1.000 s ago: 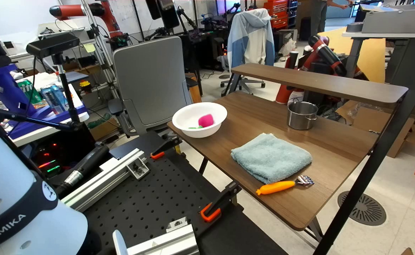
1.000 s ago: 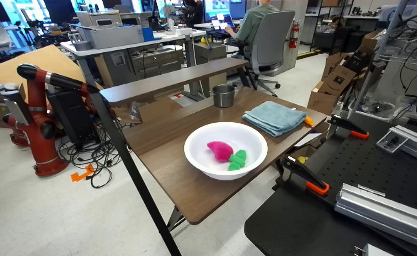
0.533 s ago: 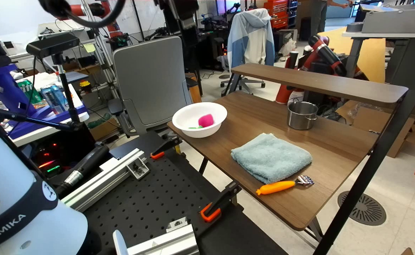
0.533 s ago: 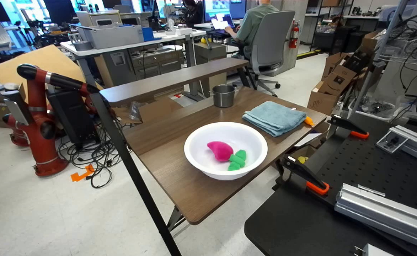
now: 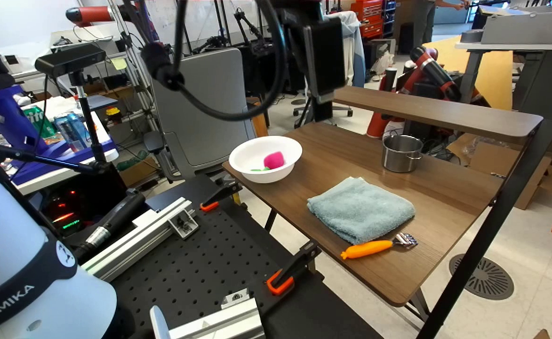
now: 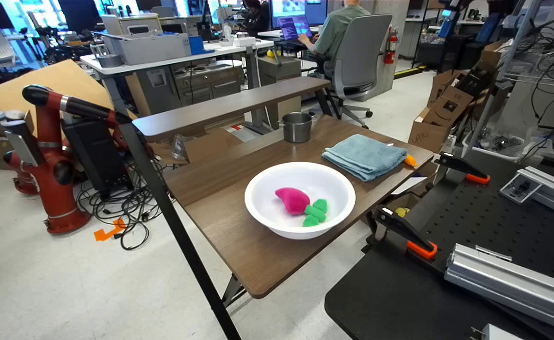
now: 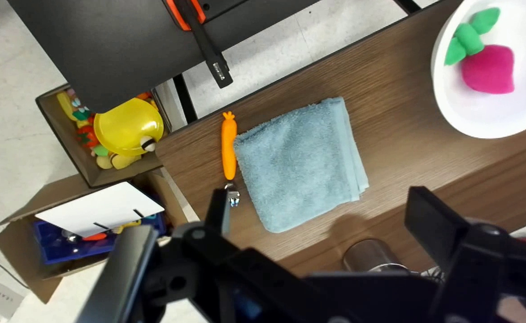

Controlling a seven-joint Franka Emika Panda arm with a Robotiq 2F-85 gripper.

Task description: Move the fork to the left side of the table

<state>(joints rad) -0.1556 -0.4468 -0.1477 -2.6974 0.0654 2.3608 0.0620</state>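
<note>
A dark wooden table (image 5: pixel 346 155) fills much of the right half of an exterior view, the far end of its shelf (image 5: pixel 436 110) lost behind dark wrist hardware (image 5: pixel 325 61). At lower left, the frame trims the robot arm (image 5: pixel 17 226); from where I stand its band (image 5: pixel 10 301) reads "EMIKA", with only an "A" left of the word before it. The black board (image 5: pixel 200 268) runs off the bottom edge. In an exterior view, a seated person (image 6: pixel 345 38) near the top loses part of the head to the frame and much of the back to a grey chair (image 6: pixel 364 56). Cartons (image 6: pixel 447 108) at the right carry a smile-shaped arrow and handwriting too blurred for me to read. The white bowl (image 6: pixel 265 196) is clipped at the upper right of the wrist view, where a folded blue-grey cloth (image 7: pixel 298 166) lies at the centre. The gripper (image 7: pixel 320 193) reaches in from the bottom there, jaws spread wide apart, covering part of the metal pot (image 5: pixel 400 157). Inside the bowl rests a pink-and-green toy (image 6: pixel 294 200). The fork (image 7: pixel 229 148) lies on the table just beside the cloth, left of centre in the wrist view, orange handle toward the top, its metal head too small for me to count tines. In an exterior view, the cloth hides most of it, leaving the orange end (image 6: pixel 410 161) in sight.
</note>
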